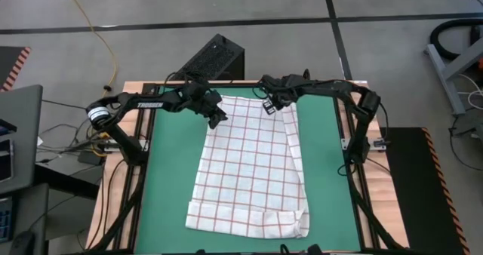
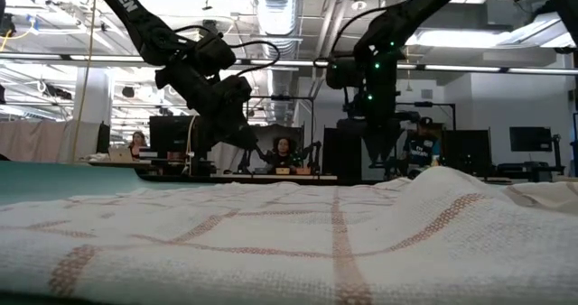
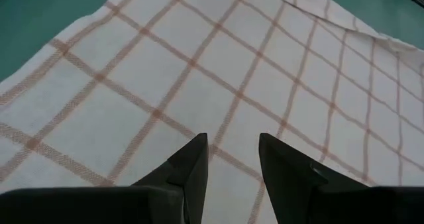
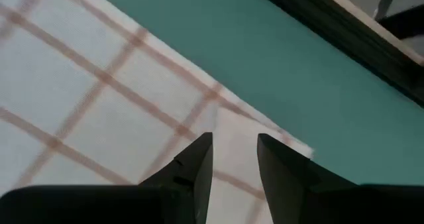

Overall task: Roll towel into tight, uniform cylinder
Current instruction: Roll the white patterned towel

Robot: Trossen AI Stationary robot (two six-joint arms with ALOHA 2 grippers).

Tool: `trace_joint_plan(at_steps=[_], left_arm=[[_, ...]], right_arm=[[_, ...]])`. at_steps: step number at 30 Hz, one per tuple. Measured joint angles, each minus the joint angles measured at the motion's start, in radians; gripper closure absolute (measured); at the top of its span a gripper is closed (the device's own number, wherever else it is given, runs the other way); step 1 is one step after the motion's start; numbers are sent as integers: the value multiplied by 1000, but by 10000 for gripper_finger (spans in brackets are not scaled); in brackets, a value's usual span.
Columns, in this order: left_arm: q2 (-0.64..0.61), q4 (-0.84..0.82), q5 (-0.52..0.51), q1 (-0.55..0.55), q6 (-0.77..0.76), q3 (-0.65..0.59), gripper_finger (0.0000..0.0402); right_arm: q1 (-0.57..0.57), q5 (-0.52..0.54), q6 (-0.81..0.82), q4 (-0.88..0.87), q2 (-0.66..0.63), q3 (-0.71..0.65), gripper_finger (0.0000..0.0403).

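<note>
The surface (image 1: 170, 179) carried a green mat framed in wood, standing on grey concrete floor (image 1: 377, 2); beyond it the low view showed an open workshop with monitors and seated people (image 2: 284, 152). The left end effector (image 1: 216, 118) hung over the towel's far left corner, fingers (image 3: 192, 161) slightly parted, gripping nothing. The right end effector (image 1: 269, 104) hung over the far right corner, fingers (image 4: 199, 158) likewise parted and empty. The towel (image 1: 249, 168) lay spread on the mat's middle, its right side folded inward and its near edge turned over in a narrow band. Bare green mat remained on both sides.
</note>
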Motion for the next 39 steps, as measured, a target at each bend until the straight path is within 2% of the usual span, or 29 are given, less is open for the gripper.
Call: trace_joint_plan(at_steps=[8,23,27,36,39], left_arm=[[0,1,3,2,5,0,278],[0,1,2,2,13,0,278],[0,1,2,2,13,0,278],[0,1,-8,2,24,0,278],[0,1,-15,2,25,0,278]], right_arm=[[7,-4,0,12,61,-25,261],[1,-56,27,133,60,-130,264],[-4,-59,27,136,60,-130,288],[1,-61,27,124,59,-130,385],[2,-62,27,118,52,-131,394]])
